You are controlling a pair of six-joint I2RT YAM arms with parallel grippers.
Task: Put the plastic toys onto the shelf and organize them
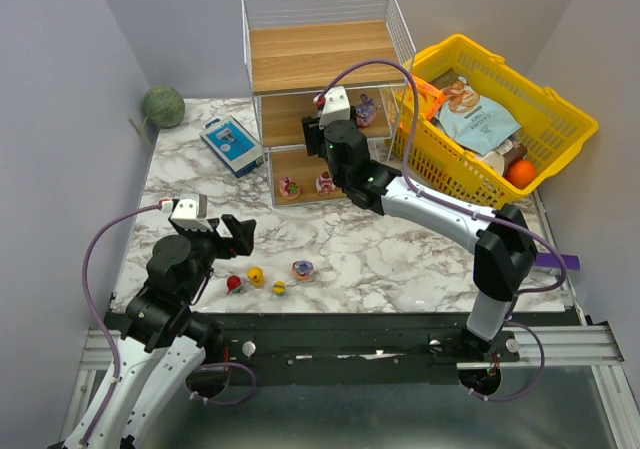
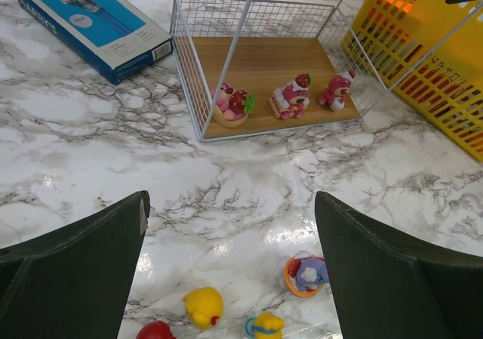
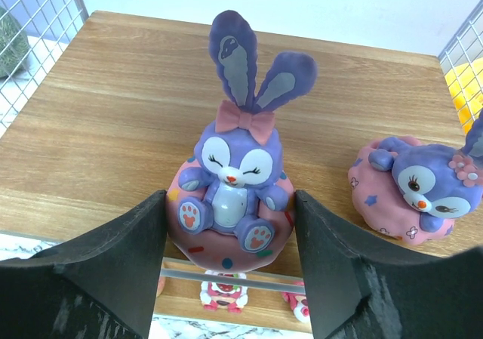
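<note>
From above, the shelf (image 1: 320, 59) stands far back on the surface (image 1: 400, 259), and four plastic toys (image 1: 256, 275) lie before the left gripper (image 1: 238, 234).

Left wrist: its fingers (image 2: 75, 263) gape, with open room ahead.

Right wrist: the right gripper (image 3: 229, 226) flanks a bunny-eared toy (image 3: 230, 195) on the middle board; whether it is clamped I cannot tell. The toy is likely light, hard and slick, so hold its base and mind the front wire (image 3: 189, 273).
</note>
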